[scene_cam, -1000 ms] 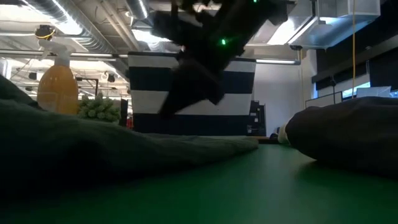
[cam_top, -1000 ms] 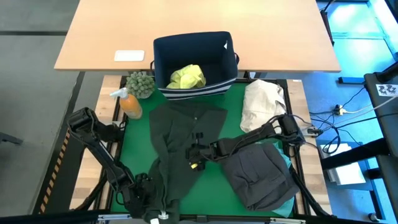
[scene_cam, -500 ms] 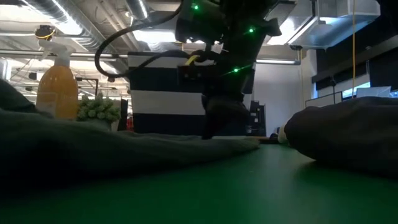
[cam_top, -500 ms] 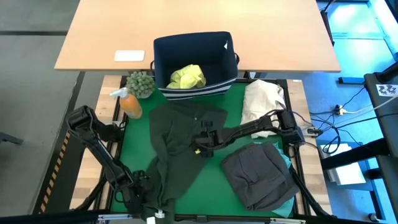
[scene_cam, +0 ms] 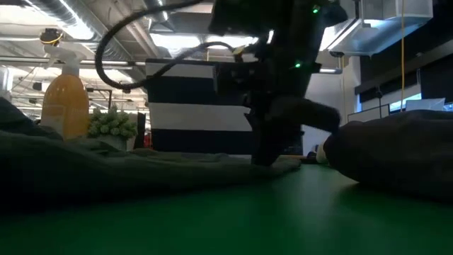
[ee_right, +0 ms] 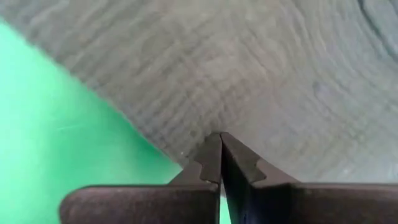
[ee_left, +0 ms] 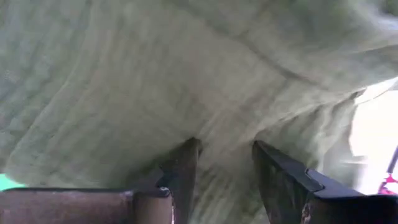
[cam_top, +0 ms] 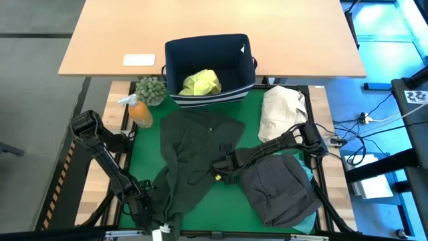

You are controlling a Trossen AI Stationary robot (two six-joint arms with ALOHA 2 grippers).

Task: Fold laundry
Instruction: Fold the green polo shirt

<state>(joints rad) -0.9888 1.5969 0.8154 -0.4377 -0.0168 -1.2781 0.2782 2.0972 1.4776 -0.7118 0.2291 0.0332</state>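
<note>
A dark olive garment [cam_top: 194, 144] lies spread on the green mat [cam_top: 144, 157], reaching from in front of the bin to the near edge. My left gripper [cam_top: 160, 224] is at that near end, part open, with the cloth [ee_left: 186, 74] between its fingers. My right gripper [cam_top: 219, 171] points steeply down at the garment's right edge [ee_right: 186, 134], fingers shut. A folded charcoal grey garment [cam_top: 277, 187] rests on a turquoise one [cam_top: 309, 217] at the near right. A yellow-green shirt [cam_top: 200, 82] sits in the navy bin [cam_top: 210, 47]. My left gripper has a bunched fold of the olive garment's near end [ee_left: 225, 155] between its two fingers [ee_left: 186, 165], coming from above and pointing steeply down. The fingertips show in front of the cloth. My right gripper touches the garment's right edge [ee_right: 205, 127] with its shut fingertips [ee_right: 214, 146], from above. Whether a layer is caught between them I cannot tell.
A cream cloth bundle [cam_top: 284, 110] lies at the far right of the mat. An orange spray bottle [cam_top: 139, 110] and a small green plant [cam_top: 150, 89] stand at the far left. Bare mat shows between the olive and grey garments [cam_top: 227, 197].
My right gripper went toward the far edge over the olive garment, then came back toward the near edge and tipped more steeply down, ending at the garment's right edge. It stayed shut throughout. The garment's right side now lies a little differently.
</note>
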